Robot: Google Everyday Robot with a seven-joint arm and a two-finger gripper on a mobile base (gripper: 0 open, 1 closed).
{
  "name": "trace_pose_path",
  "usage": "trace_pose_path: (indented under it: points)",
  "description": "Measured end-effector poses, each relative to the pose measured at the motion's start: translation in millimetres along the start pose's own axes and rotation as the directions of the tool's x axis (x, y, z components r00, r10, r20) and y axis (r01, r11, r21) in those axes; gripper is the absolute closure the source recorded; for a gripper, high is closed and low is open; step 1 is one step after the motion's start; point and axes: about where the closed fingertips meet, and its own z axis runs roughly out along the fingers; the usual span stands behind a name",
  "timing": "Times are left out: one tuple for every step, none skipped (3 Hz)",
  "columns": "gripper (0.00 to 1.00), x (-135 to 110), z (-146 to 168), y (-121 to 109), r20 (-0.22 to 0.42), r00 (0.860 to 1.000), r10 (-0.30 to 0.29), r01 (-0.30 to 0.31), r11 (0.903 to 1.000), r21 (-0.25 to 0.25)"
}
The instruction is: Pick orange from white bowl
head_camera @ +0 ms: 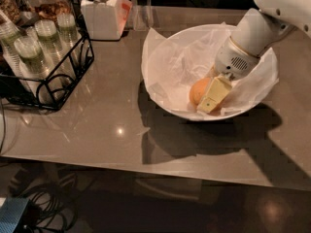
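The white arm [260, 28] slants down from the upper right, its gripper [210, 99] pointing down-left, right of centre.

I am seeing the bowl [194, 116] sitting right of centre on the bench [116, 130], with the orange [198, 90] lying in its near part. My tool [211, 95] is hanging inside the bowl, just right of the orange and touching it. A wire rack [73, 76] is standing at the far left, and a lidded jar [102, 13] is sitting behind, between rack and bowl.

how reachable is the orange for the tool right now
Probably yes: the tool is down inside the white bowl, right against the orange, with only the paper liner around them and nothing between.
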Motion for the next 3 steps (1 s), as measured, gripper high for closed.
trace_pose_path:
  points:
    - [1.00,-9.3,-16.8,5.6,0.036,0.999,-0.034,0.032,0.9989,0.034]
    - [1.00,-26.5,-40.8,16.4,0.087,0.991,-0.106,0.099,0.9917,0.082]
    - [1.00,-38.0,-64.3,31.0,0.144,0.974,-0.174,0.156,0.9790,0.132]
